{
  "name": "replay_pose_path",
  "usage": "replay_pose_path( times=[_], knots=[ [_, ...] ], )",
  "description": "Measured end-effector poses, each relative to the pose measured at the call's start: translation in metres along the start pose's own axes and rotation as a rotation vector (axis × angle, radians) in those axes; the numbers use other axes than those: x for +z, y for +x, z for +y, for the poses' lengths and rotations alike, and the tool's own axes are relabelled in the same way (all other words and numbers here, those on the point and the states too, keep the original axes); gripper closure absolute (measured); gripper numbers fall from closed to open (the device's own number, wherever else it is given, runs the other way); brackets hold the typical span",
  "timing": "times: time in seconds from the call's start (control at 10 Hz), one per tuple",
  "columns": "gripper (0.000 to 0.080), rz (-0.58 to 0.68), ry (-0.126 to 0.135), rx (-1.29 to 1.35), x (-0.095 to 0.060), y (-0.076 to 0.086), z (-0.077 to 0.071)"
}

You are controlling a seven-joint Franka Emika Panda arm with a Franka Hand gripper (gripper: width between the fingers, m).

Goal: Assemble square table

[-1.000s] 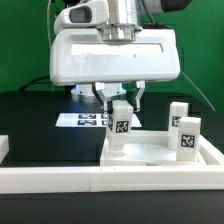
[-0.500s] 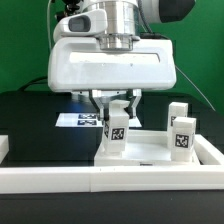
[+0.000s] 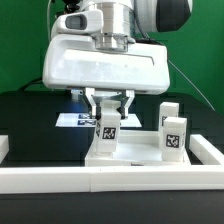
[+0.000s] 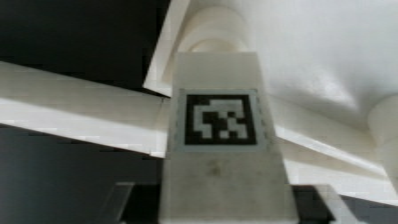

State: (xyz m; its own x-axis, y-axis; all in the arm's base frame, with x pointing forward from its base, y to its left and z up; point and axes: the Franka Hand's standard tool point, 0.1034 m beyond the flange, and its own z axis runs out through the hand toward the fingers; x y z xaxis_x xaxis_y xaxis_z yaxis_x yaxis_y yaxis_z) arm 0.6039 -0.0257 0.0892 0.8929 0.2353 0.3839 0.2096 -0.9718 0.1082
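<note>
While the white robot arm hangs over a black table top (image 3: 25, 125), its two-finger gripper (image 3: 107, 112) pinches a small white plastic leg block (image 3: 107, 132) between its dark fingers (image 3: 90, 107), one on each side. That block stands upright, a black-and-white square tag on its front, and its foot meets the large white square plastic slab (image 3: 140, 152) near the slab's corner on the exterior view's left. Two more small white tagged leg blocks (image 3: 173, 130) stand upright on the slab toward the exterior view's right, close together and well apart from the held one. A long low white barrier rail (image 3: 110, 180) runs across the front of the scene, just before the slab. Behind the gripper, the marker board (image 3: 74, 120) lies flat on the table. From the wrist view, the held leg block (image 4: 221, 120) fills the centre, its tag facing the camera, with white slab surface behind it.
</note>
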Motion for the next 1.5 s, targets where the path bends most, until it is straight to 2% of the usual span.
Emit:
replay_pose_path(
  times=[0.1, 0.2, 0.3, 0.4, 0.5, 0.7, 1.1, 1.2, 1.4, 1.5],
  knots=[
    [0.0509, 0.000, 0.000, 0.000, 0.000, 0.000, 0.000],
    [0.0323, 0.000, 0.000, 0.000, 0.000, 0.000, 0.000],
    [0.0210, 0.000, 0.000, 0.001, 0.000, 0.000, 0.000],
    [0.0210, 0.000, 0.000, 0.001, 0.000, 0.000, 0.000],
    [0.0162, 0.000, 0.000, 0.001, 0.000, 0.000, 0.000],
    [0.0153, -0.001, 0.000, 0.001, 0.000, 0.000, 0.001],
    [0.0151, -0.032, 0.041, 0.030, -0.018, 0.007, 0.003],
    [0.0151, -0.045, 0.051, 0.034, -0.017, 0.007, 0.000],
    [0.0151, -0.046, 0.049, 0.036, -0.016, 0.005, 0.001],
    [0.0151, -0.127, 0.096, 0.056, -0.012, -0.001, -0.006]
  ],
)
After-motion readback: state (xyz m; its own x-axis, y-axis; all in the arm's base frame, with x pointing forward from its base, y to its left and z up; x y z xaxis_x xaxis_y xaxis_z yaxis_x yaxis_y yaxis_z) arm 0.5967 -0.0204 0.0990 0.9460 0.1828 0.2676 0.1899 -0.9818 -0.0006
